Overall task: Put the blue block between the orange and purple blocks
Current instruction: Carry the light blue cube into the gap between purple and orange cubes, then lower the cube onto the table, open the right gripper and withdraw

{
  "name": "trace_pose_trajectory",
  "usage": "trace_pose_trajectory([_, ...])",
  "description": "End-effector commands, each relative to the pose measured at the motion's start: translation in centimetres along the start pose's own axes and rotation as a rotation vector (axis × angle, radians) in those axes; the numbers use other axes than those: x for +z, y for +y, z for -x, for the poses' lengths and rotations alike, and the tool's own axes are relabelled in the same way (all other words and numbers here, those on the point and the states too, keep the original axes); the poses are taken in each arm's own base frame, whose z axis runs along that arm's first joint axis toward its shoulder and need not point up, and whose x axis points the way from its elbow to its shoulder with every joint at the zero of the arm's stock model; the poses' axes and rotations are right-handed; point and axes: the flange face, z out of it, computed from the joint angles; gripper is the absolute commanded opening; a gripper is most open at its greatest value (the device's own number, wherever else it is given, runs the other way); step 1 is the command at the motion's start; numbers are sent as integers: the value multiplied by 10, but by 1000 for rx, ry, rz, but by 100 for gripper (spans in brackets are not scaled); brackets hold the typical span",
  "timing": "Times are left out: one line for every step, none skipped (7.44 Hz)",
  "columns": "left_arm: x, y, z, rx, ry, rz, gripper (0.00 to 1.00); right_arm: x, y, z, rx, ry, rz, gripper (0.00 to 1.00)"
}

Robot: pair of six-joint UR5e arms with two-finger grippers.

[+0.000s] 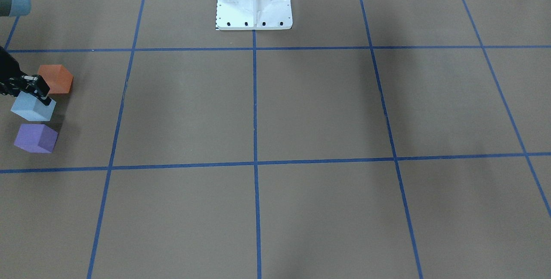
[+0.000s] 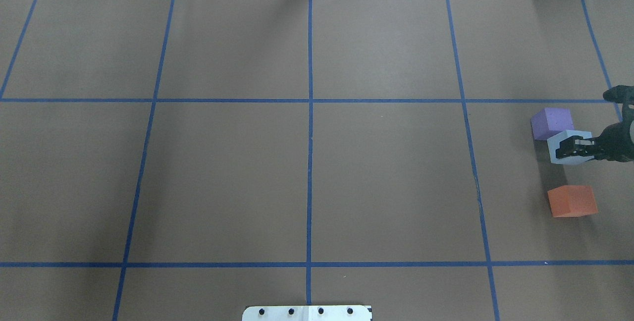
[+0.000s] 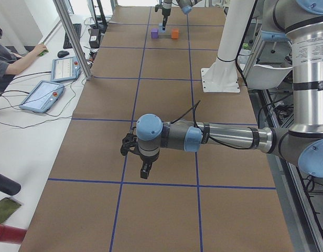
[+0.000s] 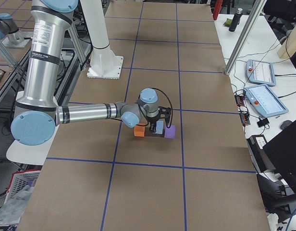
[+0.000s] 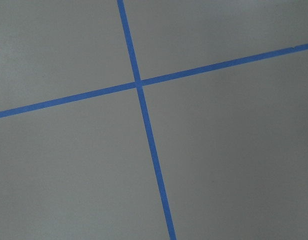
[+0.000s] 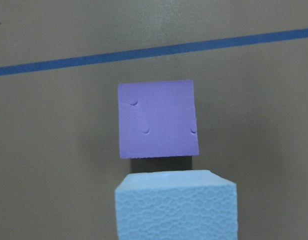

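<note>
The light blue block [image 1: 30, 109] sits between the orange block [image 1: 56, 79] and the purple block [image 1: 36, 138], near the table's edge on my right side. My right gripper [image 1: 43, 97] is shut on the blue block, low at the table. In the overhead view the blue block [image 2: 551, 146] lies close to the purple block [image 2: 552, 123], with a wider gap to the orange block [image 2: 572, 201]. The right wrist view shows the blue block [image 6: 176, 210] just before the purple block [image 6: 158, 119]. My left gripper [image 3: 144, 170] hovers over the table far away; I cannot tell whether it is open or shut.
The white robot base [image 1: 254, 1] stands at the table's middle edge. Blue tape lines [image 2: 310, 113] divide the brown table into squares. A metal post [image 3: 72, 37], tablets and an operator are beside the table's far side.
</note>
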Motion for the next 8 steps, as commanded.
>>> trace_pose_trajectory([0,0,0,0,0,0,100,20,12,6,-26,34,-6,0])
trace_pose_trajectory([1,0,0,-1,0,1,100,23,14,8,-43,36,1,28])
trace_pose_trajectory([1,0,0,-1,0,1,100,23,14,10,-50,32,0,99])
trace_pose_trajectory([1,0,0,-1,0,1,100,24,15,10,-77,33,5,100])
trace_pose_trajectory([1,0,0,-1,0,1,100,20,16,9,-133,27,10,100])
trace_pose_trajectory([1,0,0,-1,0,1,100,8,7,6,-138,4,17,100])
trace_pose_trajectory([1,0,0,-1,0,1,100,-18,-5,-8,-122,-47,36,100])
trace_pose_trajectory([1,0,0,0,0,1,100,-48,-21,-19,-135,-38,23,100])
